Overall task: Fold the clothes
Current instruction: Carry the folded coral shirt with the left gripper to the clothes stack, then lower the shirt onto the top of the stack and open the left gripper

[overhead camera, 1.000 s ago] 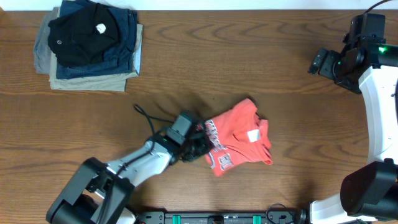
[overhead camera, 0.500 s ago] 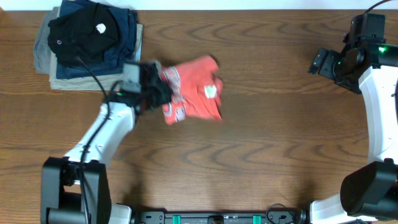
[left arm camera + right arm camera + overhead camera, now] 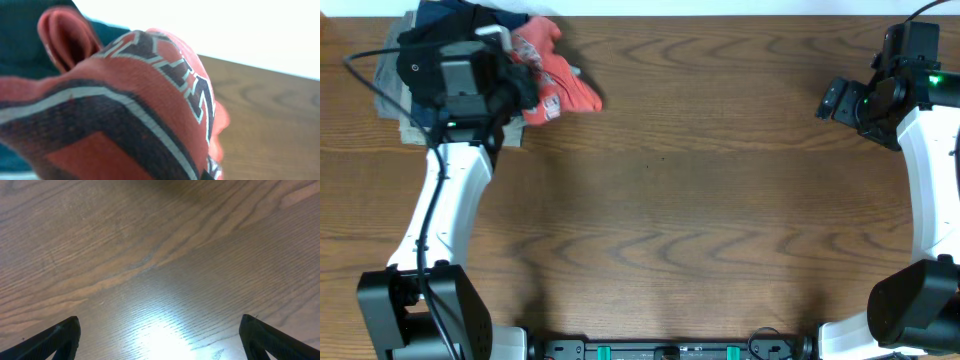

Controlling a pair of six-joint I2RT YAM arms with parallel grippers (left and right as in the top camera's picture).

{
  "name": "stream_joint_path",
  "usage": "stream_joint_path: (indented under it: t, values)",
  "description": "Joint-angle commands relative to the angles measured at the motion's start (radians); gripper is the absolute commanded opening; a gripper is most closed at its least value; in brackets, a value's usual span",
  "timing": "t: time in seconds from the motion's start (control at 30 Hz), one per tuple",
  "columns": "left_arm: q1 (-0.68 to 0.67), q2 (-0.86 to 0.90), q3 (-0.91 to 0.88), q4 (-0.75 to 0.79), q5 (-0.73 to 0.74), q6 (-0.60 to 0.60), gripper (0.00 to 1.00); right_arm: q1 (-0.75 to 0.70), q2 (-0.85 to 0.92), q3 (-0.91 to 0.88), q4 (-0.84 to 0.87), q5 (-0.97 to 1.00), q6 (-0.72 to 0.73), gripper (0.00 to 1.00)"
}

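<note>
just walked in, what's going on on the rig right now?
The left gripper is shut on the coral-red T-shirt, which is bundled up, and holds it at the right edge of the stack of folded garments in the far-left corner of the table. Whether the shirt rests on the stack or hangs just above it cannot be told. The right gripper is open and empty, off at the right side over bare wood.

White arm shells (image 3: 448, 205), black joints, looping black cable (image 3: 347, 62), seemingly a green light (image 3: 932, 80)
</note>
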Motion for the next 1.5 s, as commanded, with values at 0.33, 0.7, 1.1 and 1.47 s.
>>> stream_joint_path:
  t: [0.33,0.7,1.1,1.47]
  values:
    - [0.176,0.006,0.043,0.074,-0.029,0.039,0.07,0.000,-0.004,0.010,0.000,0.000,0.011,0.99]
    - [0.185,0.023,0.043,0.086,0.147,0.113,0.06,0.000,-0.004,0.010,0.000,0.000,0.011,0.99]
    - [0.032,0.004,0.058,0.165,0.165,0.282,0.06,0.000,-0.004,0.010,0.000,0.000,0.011,0.99]
    - [0.009,0.008,0.058,0.384,0.141,0.290,0.07,0.000,-0.004,0.010,0.000,0.000,0.011,0.99]
